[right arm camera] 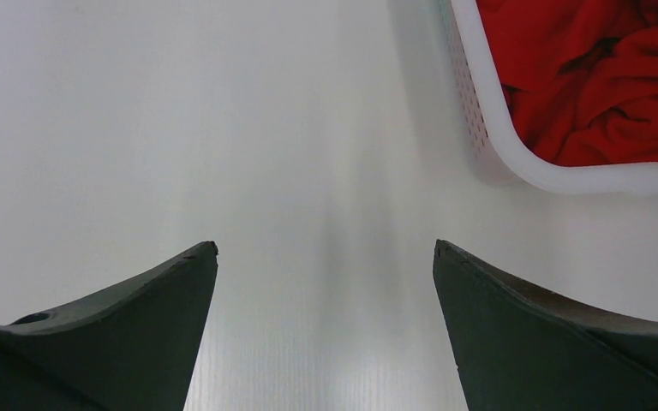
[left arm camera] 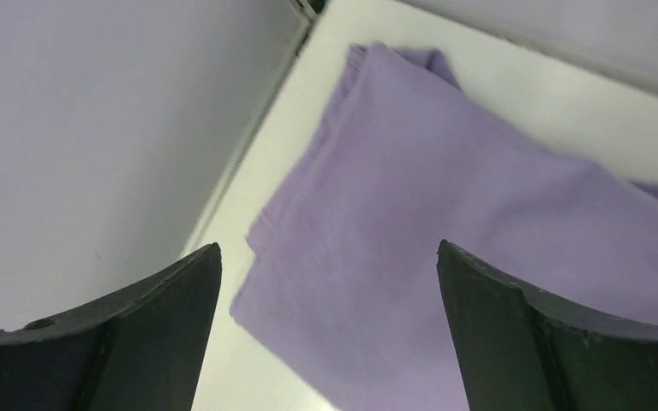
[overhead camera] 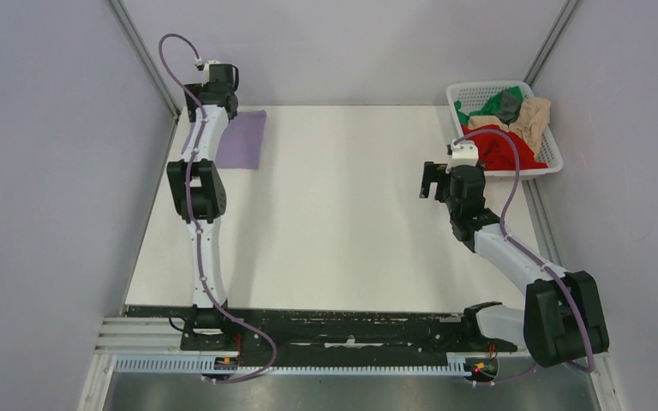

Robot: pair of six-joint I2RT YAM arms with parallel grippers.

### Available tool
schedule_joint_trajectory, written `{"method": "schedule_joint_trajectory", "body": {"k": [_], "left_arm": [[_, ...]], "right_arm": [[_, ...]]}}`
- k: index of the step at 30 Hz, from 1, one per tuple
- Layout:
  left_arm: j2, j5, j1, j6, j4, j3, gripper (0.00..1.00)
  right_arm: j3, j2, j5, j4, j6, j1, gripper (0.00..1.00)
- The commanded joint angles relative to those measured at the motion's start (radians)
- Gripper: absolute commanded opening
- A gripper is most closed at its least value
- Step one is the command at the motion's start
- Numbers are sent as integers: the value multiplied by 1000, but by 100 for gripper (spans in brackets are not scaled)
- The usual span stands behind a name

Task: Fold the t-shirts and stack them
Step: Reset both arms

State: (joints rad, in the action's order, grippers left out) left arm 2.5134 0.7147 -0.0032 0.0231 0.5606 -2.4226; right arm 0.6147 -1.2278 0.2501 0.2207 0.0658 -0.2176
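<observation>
One purple t-shirt (overhead camera: 244, 139) lies folded at upper left of the tabletop (overhead camera: 334, 223), under the wide, empty left pincer (left arm camera: 329, 257). The right pincer (right arm camera: 326, 253), also wide and empty, hovers beside the basket (overhead camera: 480, 85) at upper right; its tangled shirts (overhead camera: 505, 150) may lift together. No writing is legible.

No legible text, brand, number or sign in any view. Shirt (left arm camera: 445, 223), basket (right arm camera: 565, 178) rim and table (overhead camera: 334, 214) are all plain, unprinted surfaces (the white block (overhead camera: 463, 152) on the right wrist is too small to tell whether it carries print).
</observation>
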Motion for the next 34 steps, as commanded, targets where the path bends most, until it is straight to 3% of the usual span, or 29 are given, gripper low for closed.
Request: {"method": "schedule_joint_trajectory", "body": {"k": [1, 6, 10, 16, 19, 23, 29, 34], "left_arm": [[-274, -284, -29, 216, 105, 136, 100], [-630, -531, -121, 358, -19, 635, 100], [-939, -530, -288, 407, -173, 1075, 100], [-1276, -507, -561, 639, -245, 1548, 100], [-1372, -484, -639, 714, -246, 1683, 100], [-1478, -437, -663, 762, -222, 1800, 100], [-1566, -381, -663, 778, -182, 1829, 100], [-1586, -339, -663, 772, -136, 1811, 100]], "right_arm": [[22, 15, 42, -1, 60, 5, 98], [-24, 19, -27, -24, 144, 4, 98], [-120, 113, -98, -33, 196, 4, 98], [-285, 302, -140, -89, 240, 4, 98], [-356, 387, -164, -156, 212, 4, 98], [-440, 525, -166, -216, 204, 4, 98], [-507, 682, -111, -250, 240, 5, 98], [-500, 714, -91, -260, 239, 4, 98]]}}
